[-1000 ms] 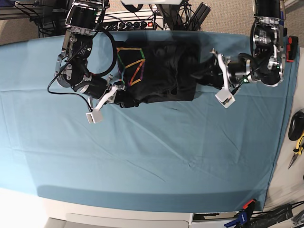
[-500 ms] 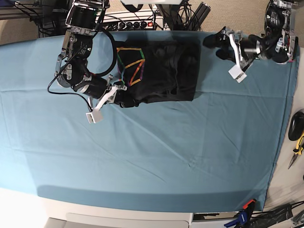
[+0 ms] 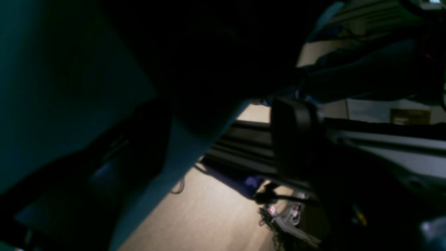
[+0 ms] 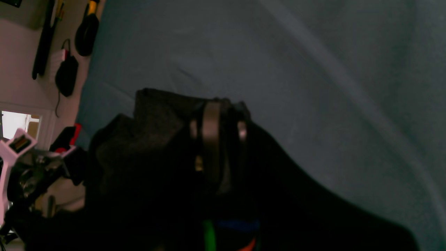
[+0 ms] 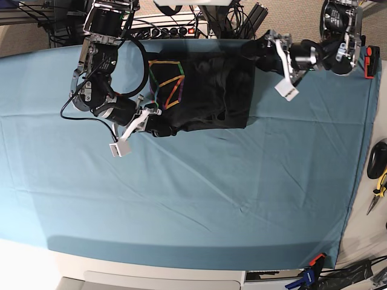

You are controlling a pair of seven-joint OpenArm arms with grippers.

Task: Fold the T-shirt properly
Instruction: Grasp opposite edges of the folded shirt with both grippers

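The T-shirt (image 5: pixel 205 90) lies bunched at the worktop's far edge. My right tool (image 5: pixel 150 121) pinches its near-left corner; my left tool (image 5: pixel 266 51), spread wide, hovers just beside its far-right corner, nearer that side.
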